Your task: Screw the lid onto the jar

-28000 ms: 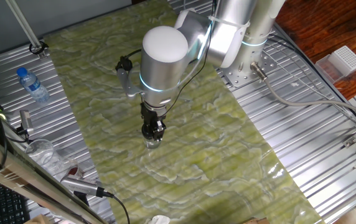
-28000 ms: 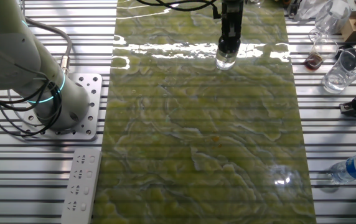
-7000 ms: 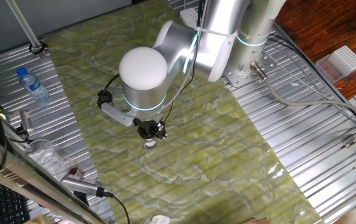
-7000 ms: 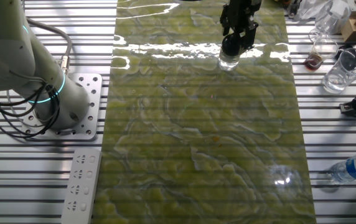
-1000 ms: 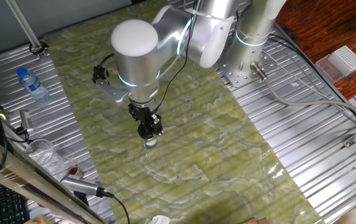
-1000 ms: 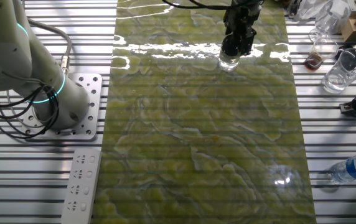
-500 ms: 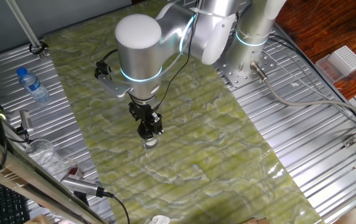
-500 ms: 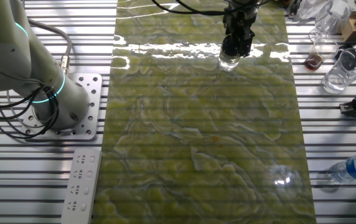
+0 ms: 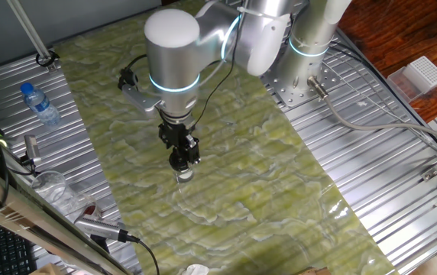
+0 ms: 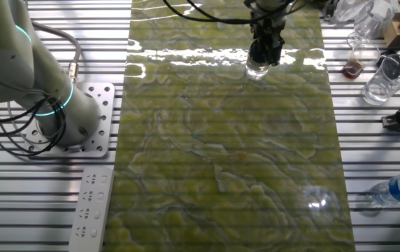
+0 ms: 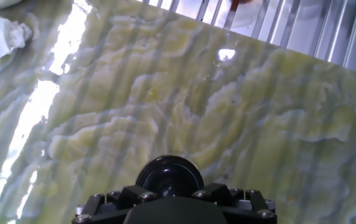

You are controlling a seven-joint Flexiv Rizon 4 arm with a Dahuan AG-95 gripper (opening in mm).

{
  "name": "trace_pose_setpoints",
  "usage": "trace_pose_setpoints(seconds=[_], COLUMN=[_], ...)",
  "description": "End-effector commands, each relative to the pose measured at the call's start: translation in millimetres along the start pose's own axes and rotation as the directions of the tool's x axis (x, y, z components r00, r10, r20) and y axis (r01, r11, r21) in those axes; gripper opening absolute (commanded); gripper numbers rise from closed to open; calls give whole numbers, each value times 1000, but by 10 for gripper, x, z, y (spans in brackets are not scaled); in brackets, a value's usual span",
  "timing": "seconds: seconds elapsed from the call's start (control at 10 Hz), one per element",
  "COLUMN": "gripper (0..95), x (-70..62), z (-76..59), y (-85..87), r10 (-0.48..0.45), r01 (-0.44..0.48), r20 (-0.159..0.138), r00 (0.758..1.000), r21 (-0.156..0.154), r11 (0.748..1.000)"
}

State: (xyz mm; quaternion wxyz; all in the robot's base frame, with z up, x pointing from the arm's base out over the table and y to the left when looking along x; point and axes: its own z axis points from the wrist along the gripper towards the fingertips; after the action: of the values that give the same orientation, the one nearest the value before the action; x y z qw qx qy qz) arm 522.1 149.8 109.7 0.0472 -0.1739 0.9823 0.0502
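Note:
The small clear jar stands upright on the green marbled mat, near the mat's far edge in the other fixed view. The black lid sits on top of it, round and glossy in the hand view. My gripper points straight down over the jar and is shut on the lid. In the hand view only the lid's top edge shows past the gripper body; the jar below is hidden.
A water bottle with a blue cap stands on the ribbed metal table beside the mat. Clear glasses stand at the table corner. A white power strip lies near the arm's base. Crumpled tissue lies at the mat's edge.
The wrist and forearm have turned a little about the vertical axis, with the gripper staying on the lid. The jar has not shifted on the mat.

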Motion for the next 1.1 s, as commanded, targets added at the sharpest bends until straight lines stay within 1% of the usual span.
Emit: trace_pose_setpoints(seconds=[0.1,0.3,0.4,0.7,0.9,1.0,1.1], gripper=[760,760,570,570,570,570,570], x=[-6,-2,-2,-2,-2,-3,-5], z=[23,42,43,43,43,42,31], y=[2,5,5,6,6,5,4], r10=[7,10,14,20,25,28,33], r01=[-7,-10,-15,-20,-25,-28,-33], r20=[1,-1,-3,-2,0,1,-4], r00=[1000,1000,1000,1000,1000,1000,999], r21=[-19,-24,-26,-33,-43,-41,-29], r11=[1000,1000,1000,999,999,999,999])
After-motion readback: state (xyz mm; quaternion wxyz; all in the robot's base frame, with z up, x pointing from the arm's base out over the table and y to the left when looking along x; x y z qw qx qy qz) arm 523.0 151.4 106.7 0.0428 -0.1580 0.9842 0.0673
